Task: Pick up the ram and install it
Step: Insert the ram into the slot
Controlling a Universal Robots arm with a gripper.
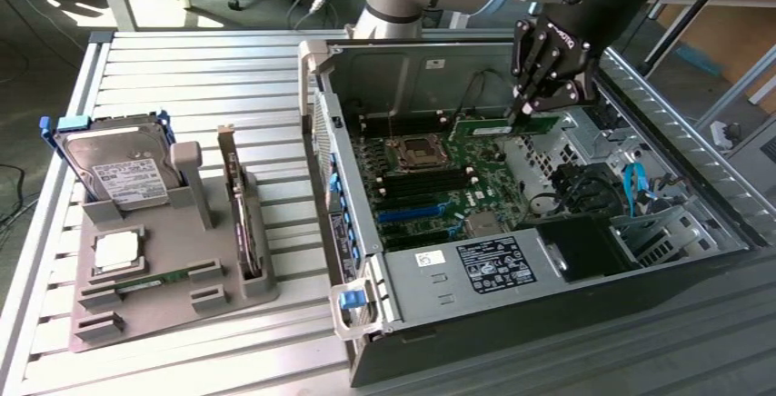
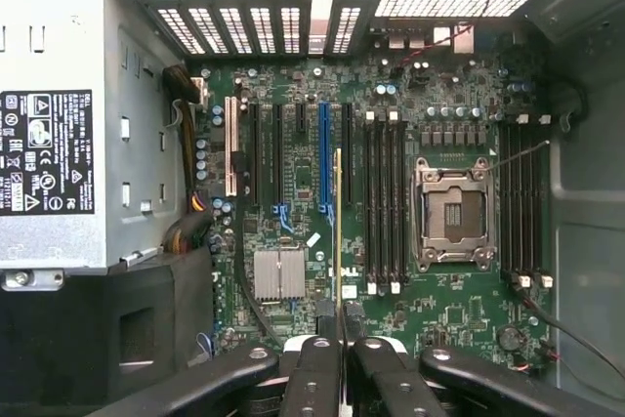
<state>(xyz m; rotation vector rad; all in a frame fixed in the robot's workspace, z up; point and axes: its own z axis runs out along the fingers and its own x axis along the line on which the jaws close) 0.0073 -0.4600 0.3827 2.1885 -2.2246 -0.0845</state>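
**I am gripping the ram (image 1: 503, 127) in my clenched tool (image 1: 525, 114), holding it above the motherboard (image 1: 437, 187) inside the open case (image 1: 318, 105).**

The stick is looking light, stiff, thin and fragile, so I am pinching its flat faces along the upper edge, well away from the contacts. In the wrist view it is hanging edge-on just beside the blue slot (image 2: 323, 158), with the black memory slots (image 2: 386, 202) and the processor socket (image 2: 451, 214) near. A loose black cable (image 2: 542, 314) is crowding one side. A second stick (image 1: 155, 280) is lying in the grey holder (image 1: 243, 292) on the counter (image 1: 182, 78).
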